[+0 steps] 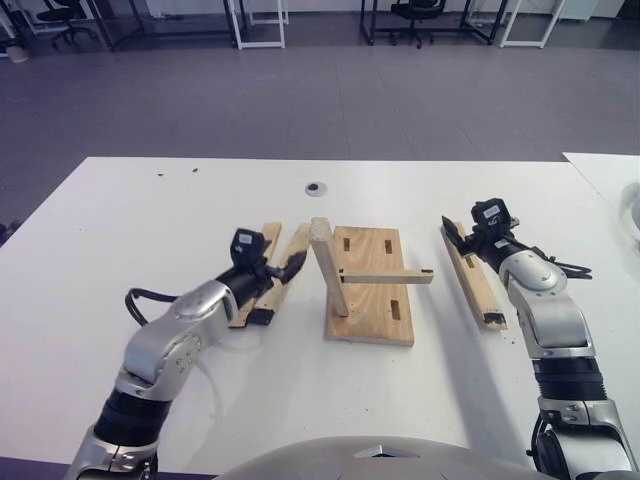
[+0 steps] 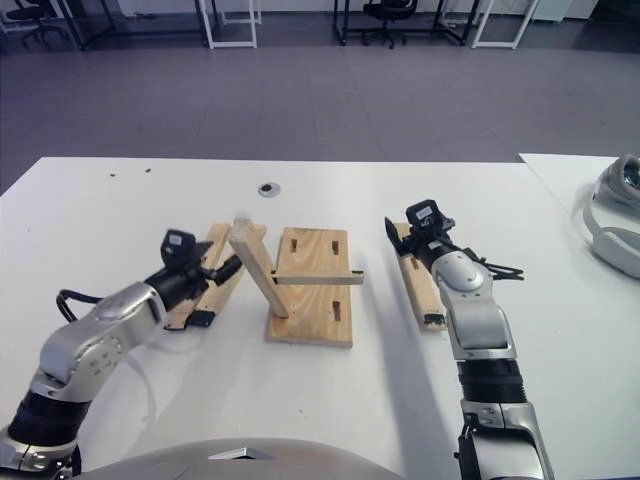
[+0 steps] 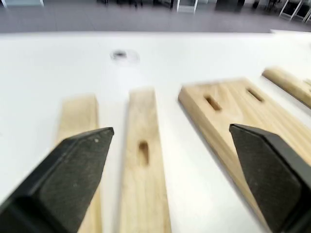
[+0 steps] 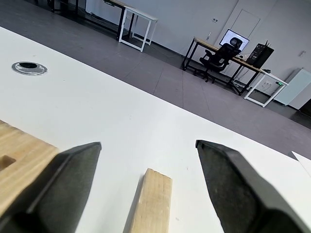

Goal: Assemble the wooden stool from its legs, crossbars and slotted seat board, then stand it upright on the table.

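You'll find the seat board (image 1: 372, 300) flat mid-table, slots up. A tilted leg (image 1: 328, 262) stands at its left edge, with a crossbar (image 1: 390, 277) jutting rightward from it. Two left legs (image 3: 142, 121) lie flat beside the board, and the right leg (image 1: 472, 275) lies opposite.

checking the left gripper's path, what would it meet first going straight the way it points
Probably the slotted leg lying flat ahead, between the open jaws of the left gripper, though depth is unclear.

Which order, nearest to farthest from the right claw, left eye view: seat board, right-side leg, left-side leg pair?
1. Right-side leg: lying under the right claw.
2. Seat board: table centre, to the claw's left.
3. Left-side leg pair: beyond the board, farthest left.
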`<state>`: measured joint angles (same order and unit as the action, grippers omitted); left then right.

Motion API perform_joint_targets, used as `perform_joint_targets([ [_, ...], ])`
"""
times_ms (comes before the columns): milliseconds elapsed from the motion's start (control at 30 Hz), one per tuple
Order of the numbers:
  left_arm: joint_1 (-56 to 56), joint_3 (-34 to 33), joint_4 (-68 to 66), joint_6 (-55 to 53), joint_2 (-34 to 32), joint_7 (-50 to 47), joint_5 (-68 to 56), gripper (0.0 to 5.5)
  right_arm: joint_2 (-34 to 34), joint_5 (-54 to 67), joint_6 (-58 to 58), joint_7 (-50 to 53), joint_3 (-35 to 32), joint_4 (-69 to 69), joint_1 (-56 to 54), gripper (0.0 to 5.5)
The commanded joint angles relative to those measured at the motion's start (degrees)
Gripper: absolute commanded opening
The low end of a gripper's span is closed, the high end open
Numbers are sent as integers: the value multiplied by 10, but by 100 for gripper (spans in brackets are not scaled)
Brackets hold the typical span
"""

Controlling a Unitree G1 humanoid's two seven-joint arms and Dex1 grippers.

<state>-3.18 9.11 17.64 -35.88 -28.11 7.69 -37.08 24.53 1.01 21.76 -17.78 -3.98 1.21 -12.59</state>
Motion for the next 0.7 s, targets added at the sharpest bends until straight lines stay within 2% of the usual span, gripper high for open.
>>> perform_joint_targets([
  [33, 5, 6, -46, -4, 18, 14, 48, 439, -11, -6, -5, 3, 12, -14, 3, 364],
  [200, 14, 11, -70, -23, 31, 36, 78, 439, -21, -11, -7, 5, 21, -22, 6, 364],
  [533, 22, 68, -44, -33, -25, 66, 221, 267, -30, -19, -3, 9, 32, -21, 5, 364],
  [633, 31, 65, -40, -31, -27, 77, 237, 215, -33, -21, -3, 13, 37, -21, 6, 364],
  [700, 30, 39, -34, -24, -2, 78, 220, 208, -34, -20, -3, 12, 39, -24, 3, 364],
])
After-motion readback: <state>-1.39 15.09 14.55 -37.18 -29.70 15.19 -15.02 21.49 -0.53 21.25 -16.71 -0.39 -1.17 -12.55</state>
